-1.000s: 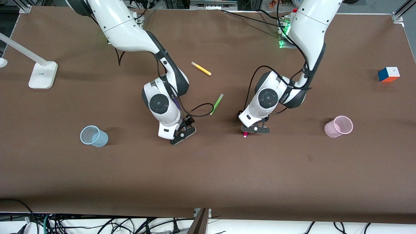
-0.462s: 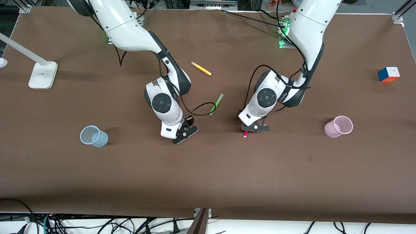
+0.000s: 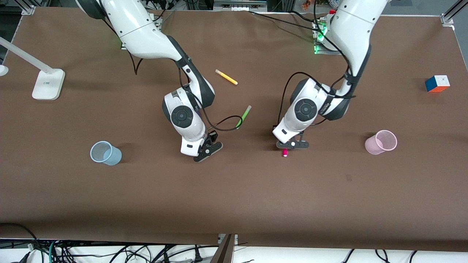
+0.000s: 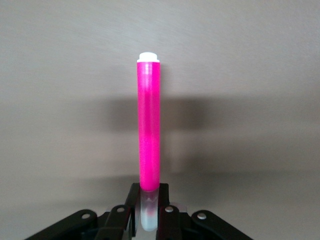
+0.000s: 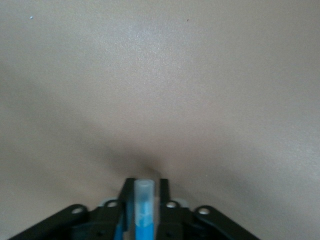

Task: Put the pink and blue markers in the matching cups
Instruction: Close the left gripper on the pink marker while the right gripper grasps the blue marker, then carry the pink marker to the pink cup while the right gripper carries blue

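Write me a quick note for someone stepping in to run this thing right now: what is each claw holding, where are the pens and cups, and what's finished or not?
Left gripper: shut on the pink marker, gripped at its pale cap end, over the middle of the table.
Right gripper: shut on the blue marker; only the marker's end shows between the fingers.
Pink cup: upright toward the left arm's end of the table, with no marker in it.
Blue cup: upright toward the right arm's end, with no marker in it.
Done: both markers picked up.
Left: carry each marker to its matching cup and drop it in.
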Tool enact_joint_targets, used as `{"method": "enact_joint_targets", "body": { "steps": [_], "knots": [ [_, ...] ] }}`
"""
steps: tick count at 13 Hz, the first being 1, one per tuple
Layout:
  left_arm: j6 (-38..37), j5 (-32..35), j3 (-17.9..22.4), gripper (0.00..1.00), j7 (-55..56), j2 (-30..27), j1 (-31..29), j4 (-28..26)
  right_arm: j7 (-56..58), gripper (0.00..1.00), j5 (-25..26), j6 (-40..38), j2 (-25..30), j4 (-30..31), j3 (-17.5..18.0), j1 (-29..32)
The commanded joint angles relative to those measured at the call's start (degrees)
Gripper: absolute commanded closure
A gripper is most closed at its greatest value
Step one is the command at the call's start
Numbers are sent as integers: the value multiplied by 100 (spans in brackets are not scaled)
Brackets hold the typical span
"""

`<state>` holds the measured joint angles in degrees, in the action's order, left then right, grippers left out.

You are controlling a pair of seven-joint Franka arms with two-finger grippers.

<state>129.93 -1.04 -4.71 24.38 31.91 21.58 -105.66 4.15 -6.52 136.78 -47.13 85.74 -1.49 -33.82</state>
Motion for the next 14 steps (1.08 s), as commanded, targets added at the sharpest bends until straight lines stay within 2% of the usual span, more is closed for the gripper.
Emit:
{"method": "enact_joint_targets", "body": {
  "steps": [1, 4, 7, 9, 11, 14],
  "knots": [
    [-1202, 104, -21, 100, -782, -824, -486, 9, 199, 100, 18, -2, 46, -75, -53, 51],
    [-3309, 113, 14, 100, -2564, -1011, -1207, 929, 1086, 100, -34, -290, 362, -92, -124, 506],
    [-4473, 532, 32, 100, -3998, -985, -1848, 1617, 2026, 100, -69, -1046, 521, -556, -115, 912],
    [-4853, 1242, 40, 100, -4676, -950, -2087, 1785, 2501, 100, -78, -1678, 696, -943, -123, 1044],
    [-4907, 2165, 40, 100, -5248, -775, -2132, 1786, 3063, 100, -252, -2075, 889, -1015, -115, 1315],
    [-4951, 3213, 49, 100, -5750, -362, -2193, 1908, 4844, 100, -1376, -2575, 978, -1024, -123, 2035]
  ]
}}
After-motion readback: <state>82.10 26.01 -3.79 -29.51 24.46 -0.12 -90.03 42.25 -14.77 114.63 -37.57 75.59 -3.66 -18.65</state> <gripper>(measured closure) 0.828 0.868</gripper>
